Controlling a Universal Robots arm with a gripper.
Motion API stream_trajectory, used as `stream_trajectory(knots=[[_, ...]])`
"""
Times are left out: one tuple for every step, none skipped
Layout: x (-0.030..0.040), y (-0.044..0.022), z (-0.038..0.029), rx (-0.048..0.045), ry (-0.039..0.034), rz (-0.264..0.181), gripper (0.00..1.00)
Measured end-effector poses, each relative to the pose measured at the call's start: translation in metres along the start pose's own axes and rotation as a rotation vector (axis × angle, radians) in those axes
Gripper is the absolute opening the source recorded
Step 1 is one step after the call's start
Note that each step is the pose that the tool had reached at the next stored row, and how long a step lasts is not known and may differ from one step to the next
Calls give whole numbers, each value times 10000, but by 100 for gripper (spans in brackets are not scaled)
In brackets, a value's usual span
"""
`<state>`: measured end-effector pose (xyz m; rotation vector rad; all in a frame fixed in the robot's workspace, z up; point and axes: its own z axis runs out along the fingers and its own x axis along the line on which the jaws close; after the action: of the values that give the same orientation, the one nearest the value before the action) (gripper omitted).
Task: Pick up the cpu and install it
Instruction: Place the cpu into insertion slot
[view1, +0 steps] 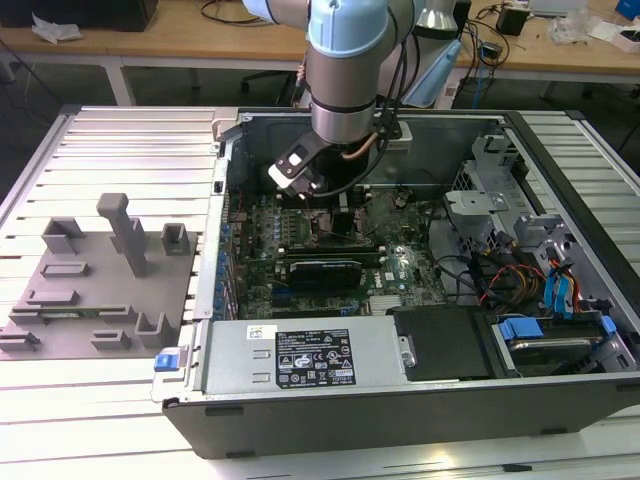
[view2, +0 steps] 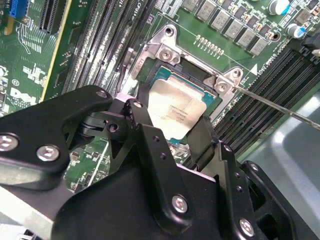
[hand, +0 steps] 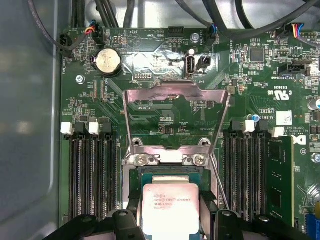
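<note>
The cpu (view2: 176, 107) (hand: 170, 207), a flat square chip with a shiny silver top and thin dark rim, sits between my two black fingers in both wrist views. My gripper (view2: 170, 119) (hand: 170, 201) is shut on it, one finger on each side. The chip hangs at or just over the open socket (view2: 165, 52) on the green motherboard; I cannot tell whether it rests in it. The socket's metal load plate (hand: 175, 100) stands flipped up behind it. A thin lever rod (view2: 280, 106) runs out sideways. In the exterior view the arm (view1: 345, 90) reaches down into the open computer case (view1: 400, 420).
Black memory slots (hand: 90, 170) flank the socket, and a memory stick (hand: 280, 175) stands in a further slot. The case holds a power supply (view1: 300, 355), drive cages (view1: 500, 200) and cables. A grey fixture block (view1: 95, 290) lies outside the case at the exterior view's left.
</note>
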<state>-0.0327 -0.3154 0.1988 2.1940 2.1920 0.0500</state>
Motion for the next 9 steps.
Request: stream_trajectory(knots=[[0,0,1,0,0,1,55],[0,1,3,-1,2,1,55],[1,1,10,-3,5,0,55],[0,1,14,-1,1,0,55],[-1,0,16,0,-2,-1,55],[-1,0,16,1,-3,-1,55],[0,0,17,0,-1,0,55],[0,1,18,0,0,0,55],[0,0,20,0,0,-1,55]])
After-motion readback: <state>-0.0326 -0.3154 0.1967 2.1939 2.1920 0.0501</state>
